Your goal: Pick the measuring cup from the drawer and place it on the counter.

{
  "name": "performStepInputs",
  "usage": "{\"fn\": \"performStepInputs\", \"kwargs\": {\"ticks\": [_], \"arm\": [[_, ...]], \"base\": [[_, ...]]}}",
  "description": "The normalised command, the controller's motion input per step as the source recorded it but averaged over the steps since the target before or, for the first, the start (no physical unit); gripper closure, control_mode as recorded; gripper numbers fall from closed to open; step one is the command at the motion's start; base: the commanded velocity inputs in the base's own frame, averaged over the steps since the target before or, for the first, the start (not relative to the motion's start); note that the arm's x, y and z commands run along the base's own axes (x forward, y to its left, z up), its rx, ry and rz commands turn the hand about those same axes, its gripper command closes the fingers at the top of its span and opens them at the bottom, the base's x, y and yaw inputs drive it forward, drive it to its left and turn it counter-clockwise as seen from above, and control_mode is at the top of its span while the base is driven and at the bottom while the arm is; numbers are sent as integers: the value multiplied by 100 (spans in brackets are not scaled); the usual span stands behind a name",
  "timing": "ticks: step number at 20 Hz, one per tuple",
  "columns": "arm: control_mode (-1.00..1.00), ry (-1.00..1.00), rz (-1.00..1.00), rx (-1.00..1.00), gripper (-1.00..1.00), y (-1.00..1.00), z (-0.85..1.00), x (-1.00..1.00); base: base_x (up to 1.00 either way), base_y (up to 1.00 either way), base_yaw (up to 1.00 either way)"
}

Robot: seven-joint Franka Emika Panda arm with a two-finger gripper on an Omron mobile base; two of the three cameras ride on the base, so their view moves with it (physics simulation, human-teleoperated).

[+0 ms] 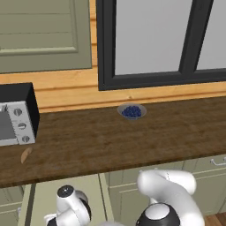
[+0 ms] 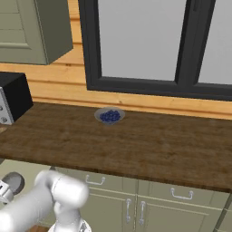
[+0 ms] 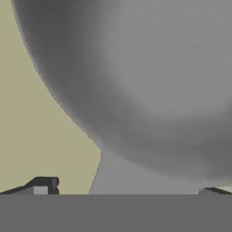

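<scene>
Fingers (image 3: 124, 192) show as two dark tips at the bottom of the hand view, one far left and one far right, set wide apart, with the cup's handle between them. Whether they press on it cannot be told, since the tips are cut off low in the picture and no contact shows.

Just beyond the tips, the cup (image 3: 145, 77) looms very close: a grey metallic round bowl that runs off the top and right edges, so its rim and full outline are hidden. Its flat handle drops from the bowl toward the bottom edge, and the end of it is cut off. The cup lies on the pale beige floor of the drawer (image 3: 36, 127), which shows bare to the left of the bowl.

From the left base view the drawer (image 1: 48, 194) stands pulled out below the worktop's front edge, its near part covered by the arm's white links.

Farther off, the worktop (image 1: 132, 141) runs wide and dark brown, with long bare stretches along its front edge. A toaster oven (image 1: 15, 115) sits at its left end, partly cut off. A bowl of blueberries (image 1: 131, 111) stands near the back wall, under the window (image 1: 150, 39).
</scene>
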Motion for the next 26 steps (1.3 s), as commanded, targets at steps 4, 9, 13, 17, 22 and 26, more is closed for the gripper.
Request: {"fn": "performStepInputs", "kwargs": {"ticks": [4, 9, 13, 17, 22, 26], "arm": [[-100, 6, 0, 0, 100, 41, -73, 2], [-100, 2, 0, 0, 100, 47, -35, -13], [-100, -1, 0, 0, 100, 73, 15, -89], [-100, -7, 0, 0, 100, 59, 57, -96], [-100, -3, -3, 0, 100, 33, 77, -63], [-100, -6, -6, 0, 100, 6, 99, -49]], "base": [[0, 0, 0], [0, 0, 0], [0, 0, 0], [0, 0, 0], [0, 0, 0], [0, 0, 0]]}}
